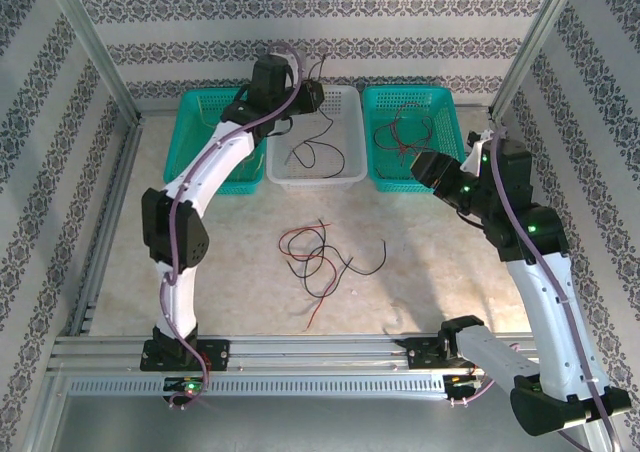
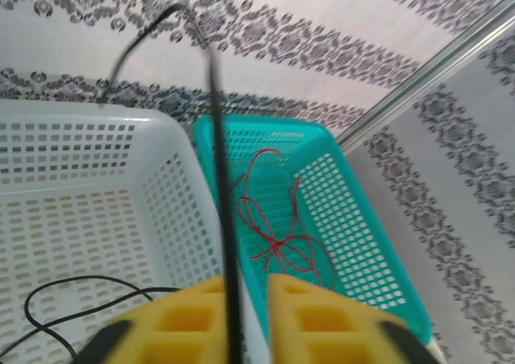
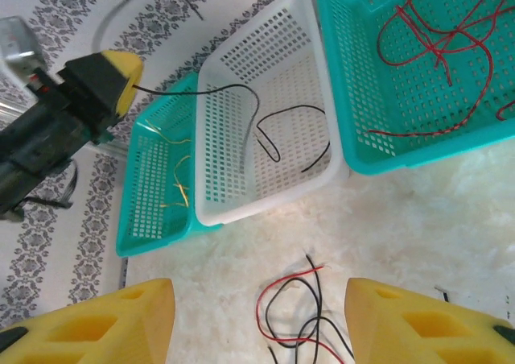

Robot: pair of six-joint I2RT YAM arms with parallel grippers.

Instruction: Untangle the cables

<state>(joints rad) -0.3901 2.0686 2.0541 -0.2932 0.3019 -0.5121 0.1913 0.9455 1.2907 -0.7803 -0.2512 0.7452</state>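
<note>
The left gripper (image 2: 245, 287) is positioned above the white basket (image 2: 80, 122), its jaws parted by a narrow gap through which one black cable (image 2: 221, 138) runs upward. A second black cable (image 1: 315, 152) lies inside that basket. The right gripper (image 3: 259, 299) is held wide open and empty above the table (image 3: 418, 219), with the tangled red and black cables (image 3: 302, 324) lying off to its left. Red cables (image 3: 434, 42) are seen in the right teal basket (image 3: 402, 159), and yellow cables (image 3: 181, 179) in the left teal basket (image 3: 145, 219).
</note>
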